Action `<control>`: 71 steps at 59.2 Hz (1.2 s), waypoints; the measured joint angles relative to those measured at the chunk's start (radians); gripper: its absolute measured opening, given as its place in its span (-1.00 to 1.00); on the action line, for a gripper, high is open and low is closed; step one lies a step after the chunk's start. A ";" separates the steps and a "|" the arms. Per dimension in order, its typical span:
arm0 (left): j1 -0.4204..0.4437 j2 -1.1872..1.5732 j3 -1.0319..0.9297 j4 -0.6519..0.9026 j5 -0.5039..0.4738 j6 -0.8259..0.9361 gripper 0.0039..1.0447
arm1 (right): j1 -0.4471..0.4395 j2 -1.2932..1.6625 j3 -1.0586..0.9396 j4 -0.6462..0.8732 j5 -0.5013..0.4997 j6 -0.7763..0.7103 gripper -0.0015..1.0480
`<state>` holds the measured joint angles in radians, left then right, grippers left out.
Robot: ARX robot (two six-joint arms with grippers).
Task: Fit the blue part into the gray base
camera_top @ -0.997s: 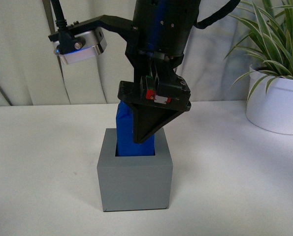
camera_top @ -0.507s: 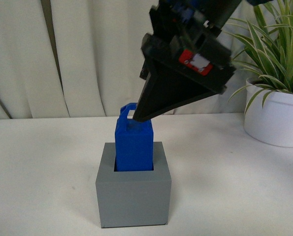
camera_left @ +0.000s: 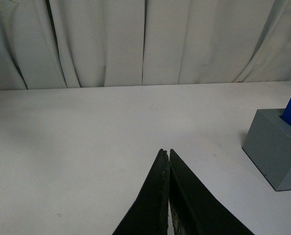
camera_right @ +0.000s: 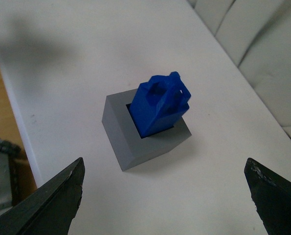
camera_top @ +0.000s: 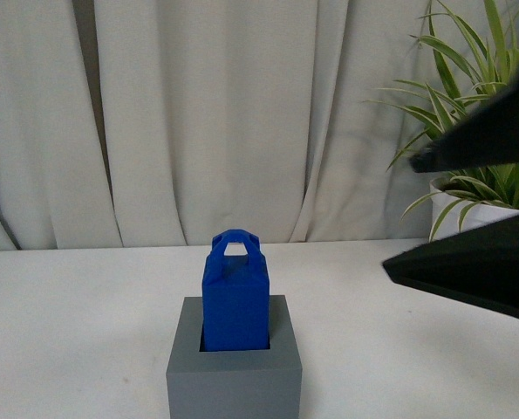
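— Left gripper (camera_left: pixel 166 152)?
— Fingers pressed together, nothing between them, above the white table (camera_left: pixel 86 127).
— And the blue part (camera_top: pixel 235 297)?
— Upright in the recess of the gray base (camera_top: pixel 233 384), at six o'clock in the front view.
— Right gripper (camera_top: pixel 399 214)?
— At three o'clock from the block, spread wide and empty.
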<state>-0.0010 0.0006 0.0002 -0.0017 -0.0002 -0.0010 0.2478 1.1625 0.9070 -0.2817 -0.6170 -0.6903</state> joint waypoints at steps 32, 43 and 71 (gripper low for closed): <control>0.000 0.000 0.000 0.000 0.000 0.000 -0.93 | -0.070 -0.409 -0.555 0.479 0.346 0.491 0.83; 0.000 0.000 0.000 0.000 0.000 0.000 -0.93 | -0.033 -0.457 -0.690 0.758 0.805 0.636 0.29; 0.000 0.000 0.000 0.000 0.000 0.000 -0.93 | -0.175 -0.661 -0.822 0.692 0.662 0.678 -0.97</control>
<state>-0.0010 0.0006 0.0002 -0.0017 -0.0002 -0.0010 0.0727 0.5018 0.0845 0.4103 0.0448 -0.0124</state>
